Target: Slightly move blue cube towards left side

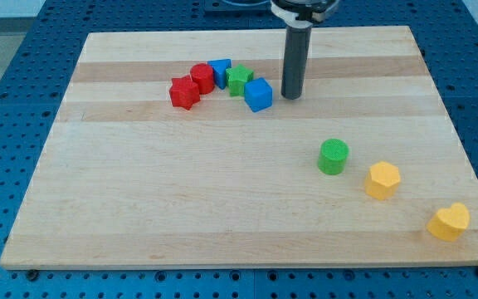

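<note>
The blue cube [258,95] sits on the wooden board [181,199] near the view's top centre, at the right end of a cluster. My tip [291,96] stands just to the cube's right, a small gap apart. Touching the cube's upper left is a green star-like block [239,80]. Further left are a second blue block [220,71], a red cylinder [202,77] and a red star-like block [184,92].
A green cylinder [334,156], a yellow hexagonal block [382,179] and a yellow heart-shaped block [449,221] lie in a diagonal line at the view's lower right. A blue perforated table [7,100] surrounds the board.
</note>
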Robot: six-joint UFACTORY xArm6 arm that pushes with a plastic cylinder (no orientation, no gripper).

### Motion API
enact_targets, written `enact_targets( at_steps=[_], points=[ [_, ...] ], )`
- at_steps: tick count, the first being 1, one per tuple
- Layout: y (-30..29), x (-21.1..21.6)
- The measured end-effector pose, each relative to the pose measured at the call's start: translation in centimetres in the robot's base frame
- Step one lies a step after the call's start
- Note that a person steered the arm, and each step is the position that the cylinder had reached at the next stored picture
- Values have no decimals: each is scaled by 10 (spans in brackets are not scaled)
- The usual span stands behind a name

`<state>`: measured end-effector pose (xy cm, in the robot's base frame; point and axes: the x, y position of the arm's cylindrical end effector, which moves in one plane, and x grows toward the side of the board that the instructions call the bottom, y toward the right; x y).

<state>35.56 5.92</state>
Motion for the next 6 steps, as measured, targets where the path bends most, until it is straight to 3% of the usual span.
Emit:
enact_targets(
  at_steps=[4, 6],
  points=[
    [-36, 0],
    [1, 0]
  ],
)
